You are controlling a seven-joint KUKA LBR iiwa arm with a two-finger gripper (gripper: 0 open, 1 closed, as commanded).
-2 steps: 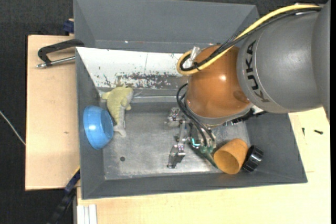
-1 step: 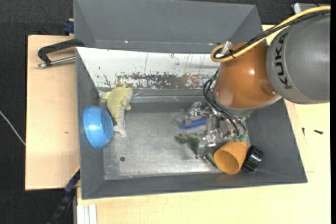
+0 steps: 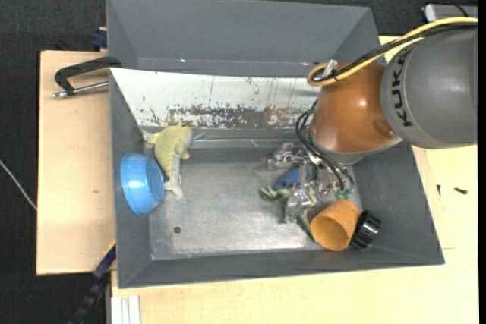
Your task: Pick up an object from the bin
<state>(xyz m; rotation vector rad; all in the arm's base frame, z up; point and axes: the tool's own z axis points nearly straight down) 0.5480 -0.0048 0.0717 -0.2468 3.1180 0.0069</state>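
Risks, L to R. Blue plastic bowl [image 3: 140,184] lies on its side against the left wall of the grey metal bin [image 3: 228,220], w/ a pale yellow-green soft toy figure [image 3: 173,152] touching it. Both are well apart from the tool, so prob. no trouble there.

Trouble spot is right of the floor's centre. The gripper [image 3: 302,192] sits low over a small blue-and-green thing [image 3: 282,183]. Its own metalwork and cables cover the spot, so can't tell if the tool is wide, narrow or holding anything. A poor bite on so small a piece could let it slip on the lift.

An orange cone-shaped cup [image 3: 334,224] w/ a black round cap [image 3: 367,231] lies just beside, toward the bin's front-right corner. A sideways nudge could roll or snag it.

Task's thing: small, irregular, blue body w/ green bits, prob. hard plastic and light. Exact shape too small to make out.
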